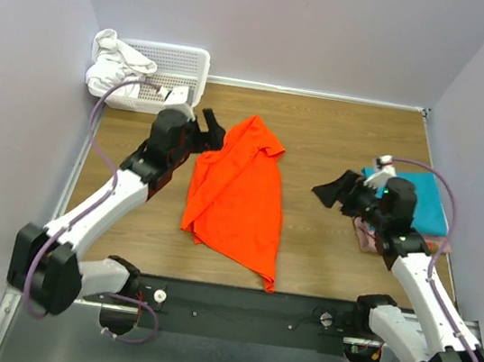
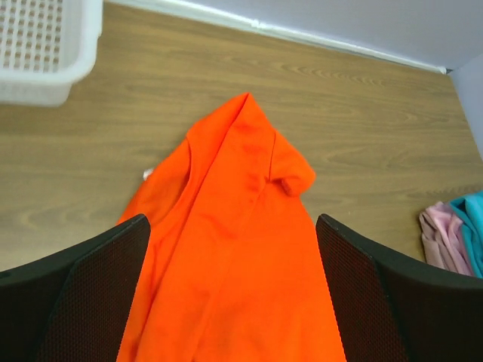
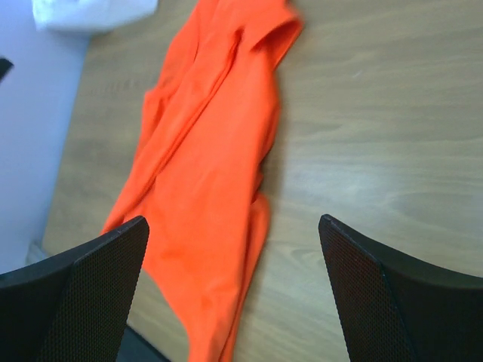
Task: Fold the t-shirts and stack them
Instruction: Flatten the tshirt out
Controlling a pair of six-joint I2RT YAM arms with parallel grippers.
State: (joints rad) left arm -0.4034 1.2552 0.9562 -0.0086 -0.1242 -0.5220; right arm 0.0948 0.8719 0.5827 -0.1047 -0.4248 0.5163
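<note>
A bright orange t-shirt [image 1: 237, 199] lies crumpled lengthwise on the wooden table, its collar end far from the arms. It also shows in the left wrist view [image 2: 234, 249] and the right wrist view [image 3: 204, 173]. My left gripper [image 1: 212, 131] is open and empty, held above the shirt's far left edge. My right gripper [image 1: 336, 190] is open and empty, above bare wood to the right of the shirt. A folded teal t-shirt [image 1: 426, 199] lies on a pink one [image 1: 367, 237] at the right; both show in the left wrist view, teal [image 2: 472, 226] and pink [image 2: 441, 237].
A white plastic basket [image 1: 171, 75] stands at the far left corner with white cloth [image 1: 113, 66] draped over its edge. Grey walls close in the table on three sides. A black rail [image 1: 231, 311] runs along the near edge between the arm bases.
</note>
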